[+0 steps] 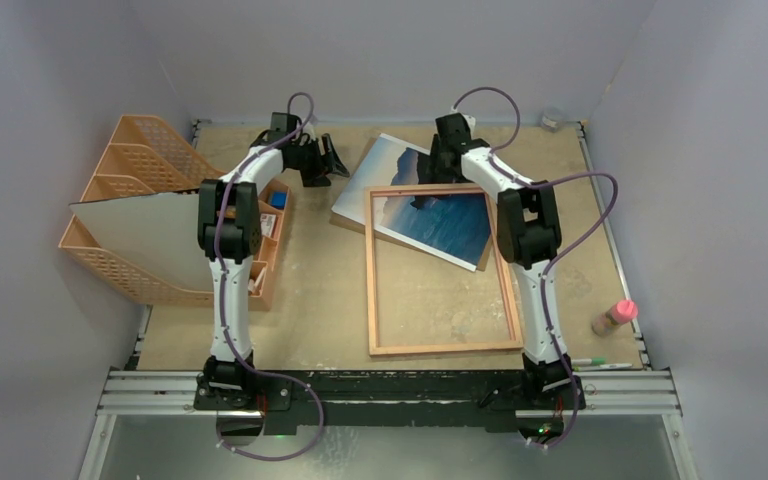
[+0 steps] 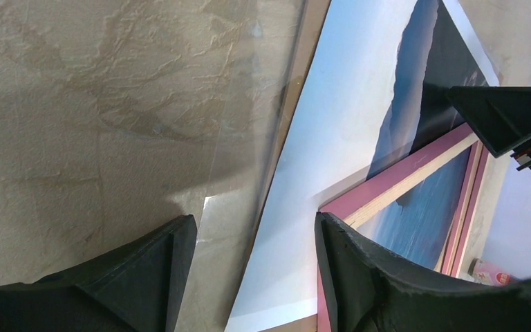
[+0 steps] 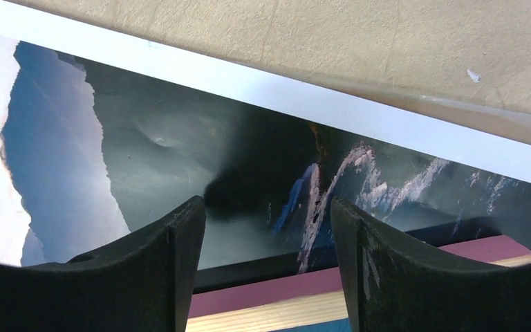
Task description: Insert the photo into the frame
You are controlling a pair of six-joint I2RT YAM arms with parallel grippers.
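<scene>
The frame (image 1: 372, 270), pink with a tan wood rim, lies flat mid-table. The photo (image 1: 397, 165) of dark sea and headlands lies tilted, its near part under the frame's far end and its far-left corner sticking out. My left gripper (image 1: 332, 160) hangs open just left of that corner; in its wrist view the open gripper (image 2: 256, 228) straddles the photo's pale edge (image 2: 346, 117) beside the frame corner (image 2: 401, 183). My right gripper (image 1: 430, 175) is open above the photo by the frame's far rail; its wrist view shows the photo (image 3: 180, 138) and the rail (image 3: 269, 297) between empty fingers.
Orange file racks (image 1: 140, 150) holding a greyish-white sheet (image 1: 140, 235) stand at the left. A brown board edge (image 1: 344, 222) and a clear sheet (image 2: 242, 207) lie under the photo. A pink-capped bottle (image 1: 615, 317) and pens (image 1: 595, 363) sit at the right.
</scene>
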